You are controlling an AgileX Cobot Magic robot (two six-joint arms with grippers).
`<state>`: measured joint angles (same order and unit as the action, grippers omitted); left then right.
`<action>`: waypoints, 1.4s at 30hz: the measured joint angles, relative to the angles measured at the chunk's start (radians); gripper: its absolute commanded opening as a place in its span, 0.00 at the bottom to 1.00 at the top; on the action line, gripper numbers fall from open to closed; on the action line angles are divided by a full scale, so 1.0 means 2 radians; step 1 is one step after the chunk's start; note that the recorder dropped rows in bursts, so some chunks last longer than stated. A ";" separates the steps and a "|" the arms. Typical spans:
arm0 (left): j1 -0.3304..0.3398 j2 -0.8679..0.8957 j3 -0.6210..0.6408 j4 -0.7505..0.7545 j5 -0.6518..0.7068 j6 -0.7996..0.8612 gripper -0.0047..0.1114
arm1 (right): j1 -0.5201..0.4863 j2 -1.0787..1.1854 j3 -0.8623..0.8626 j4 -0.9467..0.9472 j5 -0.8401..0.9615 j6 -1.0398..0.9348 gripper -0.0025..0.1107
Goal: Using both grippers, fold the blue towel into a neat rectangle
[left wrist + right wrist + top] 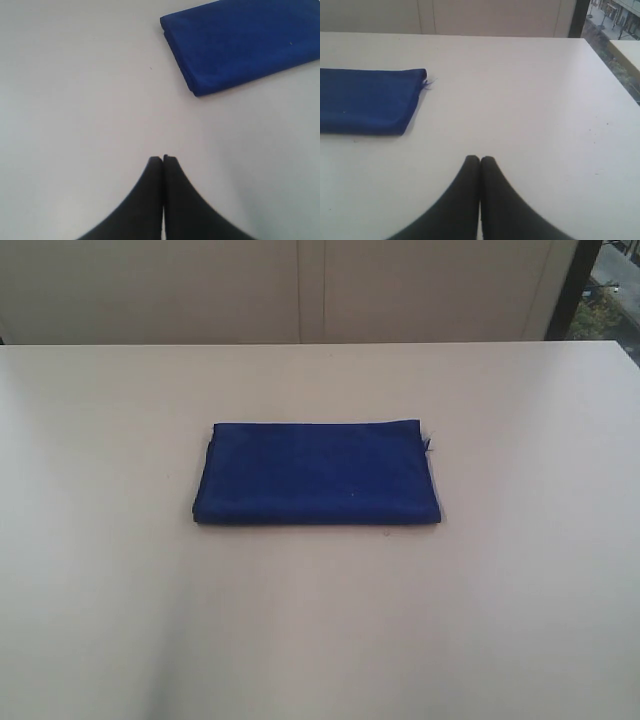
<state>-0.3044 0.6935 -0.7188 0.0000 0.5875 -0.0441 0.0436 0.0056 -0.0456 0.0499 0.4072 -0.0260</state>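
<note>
- Exterior view gets the whole blue towel (315,475), folded into a flat rectangle around the middle of the table (500,620), well clear of every edge.
- Left wrist view adds the left gripper (163,159), jaws pinched together on nothing, well apart from the towel's layered folded end.
- Right wrist view has the right gripper (480,159) clamped empty too, and gives the clearest look at the loose thread (427,83) on a towel corner.
</note>
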 measured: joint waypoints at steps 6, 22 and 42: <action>0.000 0.000 0.000 0.000 0.000 0.000 0.04 | 0.000 0.000 0.020 0.000 -0.014 0.000 0.02; 0.000 0.000 0.000 0.000 0.000 0.000 0.04 | 0.000 0.000 0.020 0.000 -0.021 0.000 0.02; 0.056 -0.024 0.000 0.007 0.000 -0.002 0.04 | 0.000 0.000 0.020 0.000 -0.021 0.000 0.02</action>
<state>-0.1914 0.6446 -0.7188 0.0139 0.5875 -0.0476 0.0436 0.0056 -0.0058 0.0499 0.3645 -0.0260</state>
